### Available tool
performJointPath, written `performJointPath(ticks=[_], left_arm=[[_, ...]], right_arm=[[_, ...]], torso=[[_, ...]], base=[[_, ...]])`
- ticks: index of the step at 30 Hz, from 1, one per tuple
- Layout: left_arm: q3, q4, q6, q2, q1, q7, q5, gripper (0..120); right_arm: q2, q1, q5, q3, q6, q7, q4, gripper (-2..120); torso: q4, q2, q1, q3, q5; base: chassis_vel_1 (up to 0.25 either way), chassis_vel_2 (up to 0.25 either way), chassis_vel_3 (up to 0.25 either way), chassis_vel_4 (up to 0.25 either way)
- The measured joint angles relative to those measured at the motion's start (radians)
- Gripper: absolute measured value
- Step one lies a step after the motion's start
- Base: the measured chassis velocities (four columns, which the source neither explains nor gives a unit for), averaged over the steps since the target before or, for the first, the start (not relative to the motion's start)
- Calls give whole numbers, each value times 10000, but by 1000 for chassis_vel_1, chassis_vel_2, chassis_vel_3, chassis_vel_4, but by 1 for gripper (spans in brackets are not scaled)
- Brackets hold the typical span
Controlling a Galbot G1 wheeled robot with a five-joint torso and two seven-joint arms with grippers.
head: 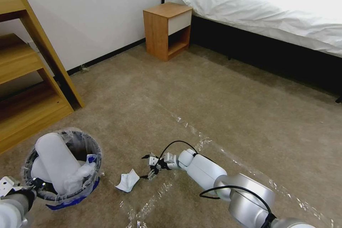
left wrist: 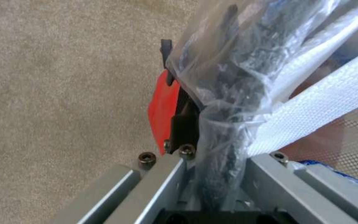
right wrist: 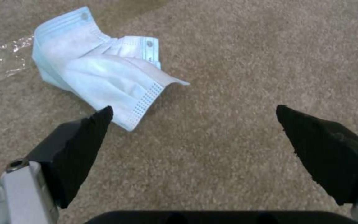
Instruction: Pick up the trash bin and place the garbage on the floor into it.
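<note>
- The right gripper [head: 149, 167] is hanging low over the carpet floor [head: 213, 99] with its jaws spread wide and nothing between them; the crumpled face mask [right wrist: 100, 77] is lying just beyond its fingertips, off toward one finger [right wrist: 85, 137] rather than centred between the two.
- Risk: closing from here is likely catching only the mask's near edge, or nudging it away, because it is thin and lying nearly flat on the pile.
- Risk: pressing lower is liable to drag the fingertips into the carpet or the clear tape strip [head: 199, 139] beside the gripper.
- The left gripper [left wrist: 212, 130] is clamped on the rim and plastic liner of the trash bin [head: 67, 164], which already holds white items; a liner-only hold could slip.
- Room: open carpet is lying ahead of and around the right gripper; the bin is sitting near, past the mask; the shelf unit [head: 32, 78], nightstand [head: 167, 28] and bed [head: 278, 10] are well apart.
</note>
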Motion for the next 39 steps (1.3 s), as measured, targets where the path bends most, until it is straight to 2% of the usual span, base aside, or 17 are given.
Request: performJointPath(ticks=[39], left_arm=[[42, -111, -5, -134, -43, 11, 156, 0]], right_arm=[[-2, 399, 58, -117, -118, -117, 177, 100]], torso=[[0, 0, 0, 0, 0]], base=[[0, 0, 0, 0]])
